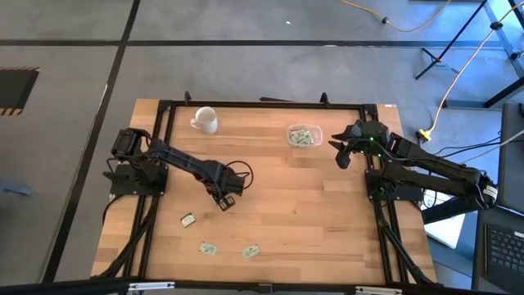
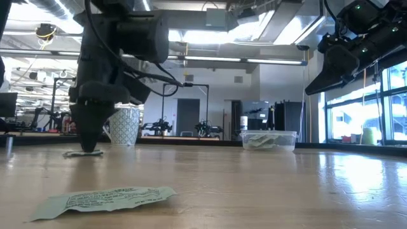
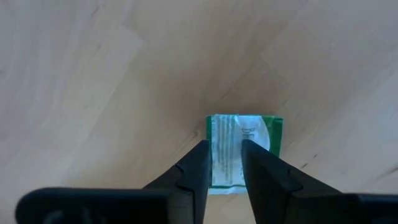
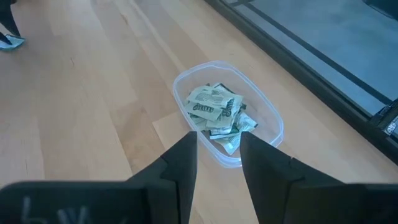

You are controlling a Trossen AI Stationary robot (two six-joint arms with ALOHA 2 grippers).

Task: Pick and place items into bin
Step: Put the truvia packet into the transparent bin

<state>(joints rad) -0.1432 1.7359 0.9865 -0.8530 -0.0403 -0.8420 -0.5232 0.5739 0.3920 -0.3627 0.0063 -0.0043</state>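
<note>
Packet (image 3: 241, 149), green-edged with a pale printed face, lies flat on the table (image 1: 327, 221) directly under the left gripper (image 3: 222, 163). We note the relation that counts: its long axis runs away from the wrist, in line with the fingers, but the jaws span only part of its narrow width — one finger by a long edge, the other over its face. The gap is parted, narrower than the packet; we judge nothing is lifted yet.

In the high view this gripper sits left of table centre, three more packets lying loose nearer the front edge — one at (image 1: 187, 219).

Bin (image 4: 227, 112), clear and holding a heap of packets, stands toward the far right. Right gripper (image 4: 219, 163) hovers just beside it, jaws parted and empty. Mug (image 1: 205, 120) stands far left.
</note>
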